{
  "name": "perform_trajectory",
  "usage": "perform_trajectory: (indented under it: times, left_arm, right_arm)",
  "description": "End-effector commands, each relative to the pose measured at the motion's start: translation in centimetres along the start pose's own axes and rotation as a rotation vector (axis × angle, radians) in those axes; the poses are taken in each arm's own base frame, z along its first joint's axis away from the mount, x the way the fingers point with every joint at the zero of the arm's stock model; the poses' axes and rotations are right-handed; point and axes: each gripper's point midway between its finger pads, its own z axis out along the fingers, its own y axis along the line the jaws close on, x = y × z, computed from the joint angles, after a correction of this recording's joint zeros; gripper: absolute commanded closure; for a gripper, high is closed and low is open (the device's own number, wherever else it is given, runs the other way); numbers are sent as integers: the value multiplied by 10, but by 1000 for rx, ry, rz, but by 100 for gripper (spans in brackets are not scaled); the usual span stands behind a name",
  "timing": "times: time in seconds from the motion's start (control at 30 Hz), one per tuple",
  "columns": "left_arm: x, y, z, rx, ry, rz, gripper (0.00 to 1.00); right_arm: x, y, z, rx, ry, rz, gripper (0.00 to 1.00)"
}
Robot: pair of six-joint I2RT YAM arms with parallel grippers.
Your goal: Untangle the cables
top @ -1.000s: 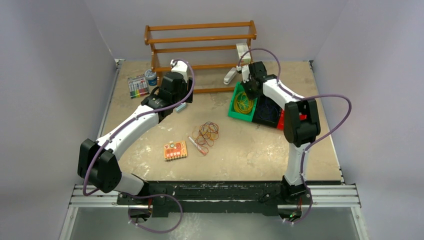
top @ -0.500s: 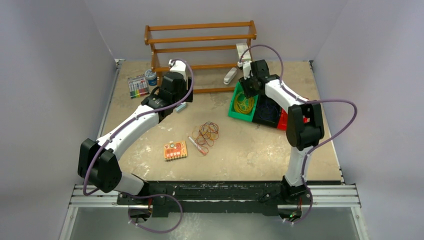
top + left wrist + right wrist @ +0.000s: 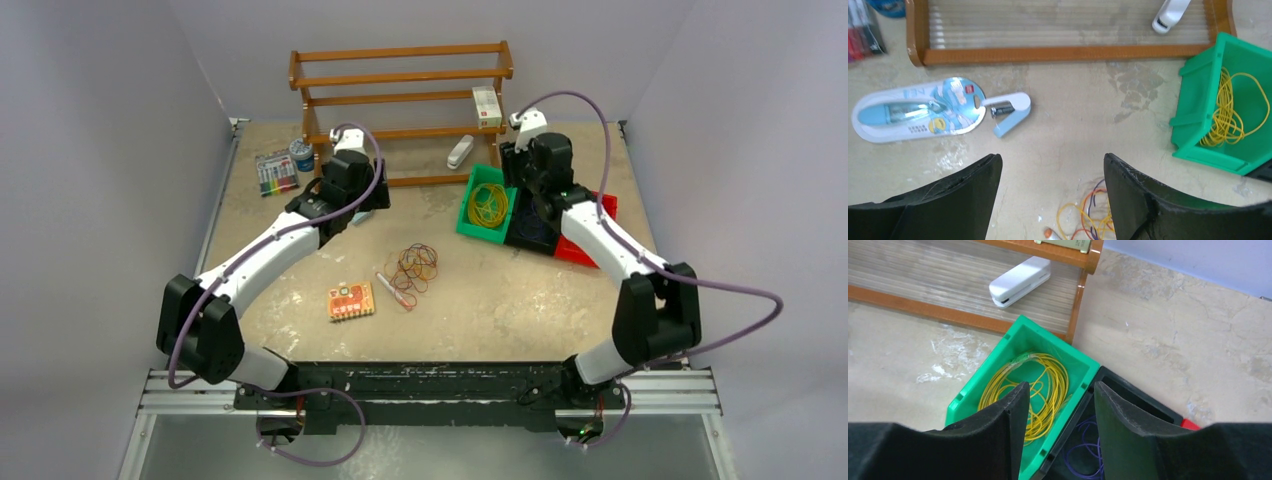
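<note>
The loose tangle of cables (image 3: 415, 268) lies near the middle of the bench (image 3: 500, 300), with orange-red, yellow and dark loops piled over one another. Which strand crosses which is too fine to make out. The left wrist view catches only its upper edge, cut off by the bottom of the picture. A pen (image 3: 393, 289) lies just beside its left edge, and an orange card (image 3: 350, 301) lies further left, apart from it.

To the right, a yellow cable (image 3: 487, 205) is coiled inside a green bin (image 3: 968, 400). Touching that bin is a black bin (image 3: 1138, 400) holding a dark blue cable (image 3: 1080, 450), only partly seen. A red bin (image 3: 605, 205) beyond it is mostly covered by the right arm.

The right end effector (image 3: 1062, 387) hangs over the seam between the green and black bins, fingers apart with nothing between them. The left end effector (image 3: 1052, 162) hangs above the bench between the tangle and a wooden rack (image 3: 400, 95), fingers wide apart and empty. In the top view the right fingers show beyond the wrist.

A white stapler (image 3: 1020, 281) lies on the rack's lowest shelf and a small box (image 3: 486, 105) sits higher up. A blue blister pack (image 3: 918, 110) and a small stapler (image 3: 1010, 112) lie touching in front of the rack.
</note>
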Motion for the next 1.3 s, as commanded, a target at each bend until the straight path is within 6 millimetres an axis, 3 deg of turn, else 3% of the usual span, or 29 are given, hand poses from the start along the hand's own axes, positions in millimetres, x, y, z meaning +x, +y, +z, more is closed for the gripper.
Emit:
perform_trajectory:
  times: [0.0,0.07,0.2,0.3,0.4,0.47,0.53,0.6,0.67,0.73,0.97,1.07,1.27]
  left_arm:
    - [6,-8,-10,77,1,-95,28]
    - [15,-15,-8,118,26,-113,29]
    - [29,-27,-3,186,52,-136,31]
    - [31,-31,-1,203,57,-144,31]
    - [32,-33,-2,219,53,-149,32]
    - [32,-34,-3,228,49,-152,32]
    - [33,-34,-4,233,50,-155,33]
    - [35,-35,-5,241,50,-156,33]
    - [37,-37,-6,257,52,-157,34]
    - [37,-40,-7,282,49,-159,35]
    - [38,-45,-8,313,50,-152,37]
    - [38,-45,-8,313,52,-144,37]
    - [42,-46,-7,322,64,-141,38]
  right_arm:
    - [-47,3,-26,-8,-225,121,45]
    - [-42,3,-32,-14,-203,148,45]
    - [-23,9,-46,-32,-217,250,20]
    - [-15,29,-52,-148,-202,263,18]
    - [-14,43,-54,-226,-183,258,23]
    - [-12,66,-54,-322,-152,267,28]
    - [-5,92,-54,-384,-113,274,32]
    - [3,130,-57,-453,-60,254,35]
    - [21,160,-56,-515,10,253,40]
    - [29,180,-55,-557,44,292,46]
    - [76,216,-44,-668,214,360,55]
    - [71,219,-40,-667,216,350,56]
    - [91,226,-38,-690,285,331,59]
